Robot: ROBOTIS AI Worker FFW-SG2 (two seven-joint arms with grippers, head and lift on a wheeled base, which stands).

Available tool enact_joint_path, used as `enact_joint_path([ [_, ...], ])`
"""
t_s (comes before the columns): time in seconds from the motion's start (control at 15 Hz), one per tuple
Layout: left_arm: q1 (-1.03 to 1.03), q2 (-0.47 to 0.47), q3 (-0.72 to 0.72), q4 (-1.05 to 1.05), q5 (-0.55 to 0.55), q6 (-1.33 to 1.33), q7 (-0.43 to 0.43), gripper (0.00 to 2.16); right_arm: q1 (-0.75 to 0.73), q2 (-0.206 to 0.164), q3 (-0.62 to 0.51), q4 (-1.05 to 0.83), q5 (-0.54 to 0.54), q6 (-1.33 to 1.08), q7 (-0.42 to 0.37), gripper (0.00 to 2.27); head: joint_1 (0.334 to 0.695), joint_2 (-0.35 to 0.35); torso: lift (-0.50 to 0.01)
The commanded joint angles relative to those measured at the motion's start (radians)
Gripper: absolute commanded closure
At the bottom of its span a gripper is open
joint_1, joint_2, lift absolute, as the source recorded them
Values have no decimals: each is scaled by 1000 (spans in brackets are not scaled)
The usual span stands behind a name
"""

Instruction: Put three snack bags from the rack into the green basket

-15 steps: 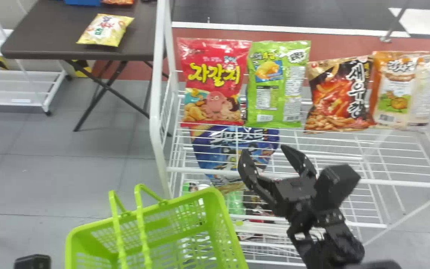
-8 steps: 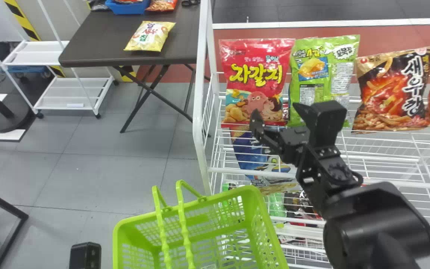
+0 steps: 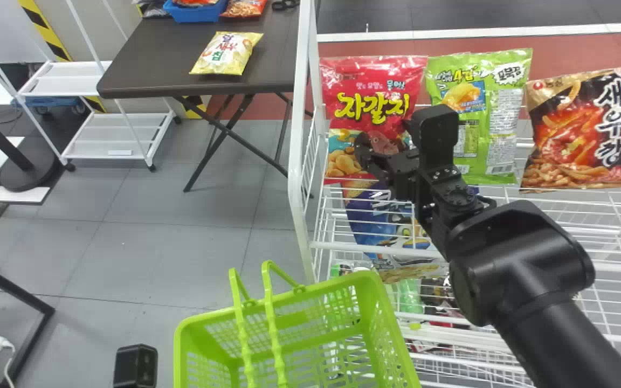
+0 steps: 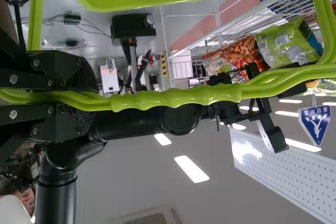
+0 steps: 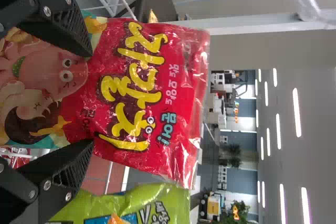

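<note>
On the white wire rack (image 3: 296, 161), the glossy red snack bag (image 3: 370, 81) stands upright, your right gripper (image 5: 92, 98) spread at its sides; your left gripper (image 4: 92, 100) pinches the green plastic basket (image 3: 363, 285) by its handles (image 4: 173, 98). All three bags look left to load.

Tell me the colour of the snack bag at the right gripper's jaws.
The snack bag is mostly red, seen best in the right wrist view.

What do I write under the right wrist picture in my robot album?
Right gripper, open at a red snack bag, with a green snack bag nearby.
</note>
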Motion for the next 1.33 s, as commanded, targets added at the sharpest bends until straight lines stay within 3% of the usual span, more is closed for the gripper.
enact_joint_path([
  [0.0,0,0,13,14,2,-1,-10,2148,-2,1,10,9,-16,-9,21,1858,695,178,0],
  [0.07,0,0,14,16,2,-1,-10,2148,13,1,10,-9,-17,-16,17,2186,695,188,0],
  [0.2,2,0,19,20,4,-1,-10,2148,39,1,4,-40,-10,-28,21,2250,695,204,0],
  [0.4,0,0,19,22,4,-1,-10,2148,103,1,-28,-123,1,-22,26,2250,695,211,0],
  [0.6,-6,0,34,20,5,-1,-10,2148,249,1,-91,-345,12,-3,31,2250,695,199,0],
  [0.87,-58,2,40,28,-2,30,-10,2148,496,-57,-183,-690,-31,55,74,2250,695,163,0],
  [1.27,-89,0,46,28,-13,79,-10,2148,815,-87,-315,-1060,-209,411,218,2250,695,91,0],
])
